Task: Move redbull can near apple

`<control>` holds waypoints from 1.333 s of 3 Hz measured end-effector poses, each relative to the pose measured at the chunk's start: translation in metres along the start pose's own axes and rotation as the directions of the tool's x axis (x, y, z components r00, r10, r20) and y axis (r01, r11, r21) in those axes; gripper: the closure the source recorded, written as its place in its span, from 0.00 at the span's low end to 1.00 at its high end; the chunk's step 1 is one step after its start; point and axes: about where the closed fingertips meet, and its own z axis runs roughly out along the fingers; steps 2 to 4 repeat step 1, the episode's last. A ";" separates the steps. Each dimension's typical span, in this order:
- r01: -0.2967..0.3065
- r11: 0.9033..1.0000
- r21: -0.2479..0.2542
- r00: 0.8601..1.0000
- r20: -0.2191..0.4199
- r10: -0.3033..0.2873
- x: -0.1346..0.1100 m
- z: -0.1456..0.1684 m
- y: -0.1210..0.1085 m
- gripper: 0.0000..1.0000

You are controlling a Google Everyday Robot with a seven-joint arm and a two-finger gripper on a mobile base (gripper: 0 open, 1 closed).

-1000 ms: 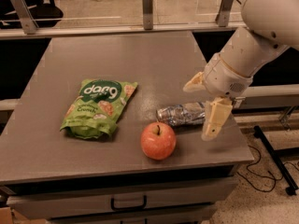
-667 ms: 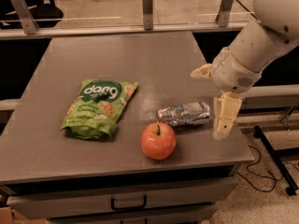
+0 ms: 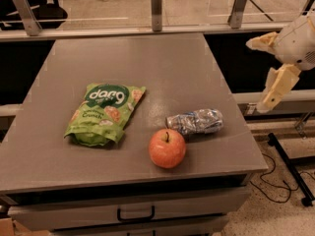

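The redbull can point(image 3: 195, 121), silver-blue and crinkled, lies on its side on the grey table point(image 3: 147, 73), just above and right of the apple point(image 3: 167, 148), almost touching it. The apple is red-orange with a dark stem and stands near the table's front edge. My gripper point(image 3: 266, 70) is open and empty. It hangs off the table's right side, well right of and above the can, with its cream fingers point(image 3: 275, 88) spread apart.
A green snack bag point(image 3: 104, 113) lies left of the apple. A railing with posts point(image 3: 156, 6) runs along the table's far edge. A drawer handle point(image 3: 136, 214) sits below the front edge. Cables and a stand leg point(image 3: 290, 168) lie on the floor at right.
My gripper has drawn back from beside the can, moving right and up past the table's edge. The can and the apple have stayed in place.
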 end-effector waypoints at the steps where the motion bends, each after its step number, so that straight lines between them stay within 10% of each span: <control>1: 0.024 0.997 0.074 0.999 0.023 -0.026 -0.014 -0.026 -0.020 0.00; 4: 0.024 0.997 0.074 0.999 0.023 -0.026 -0.014 -0.026 -0.020 0.00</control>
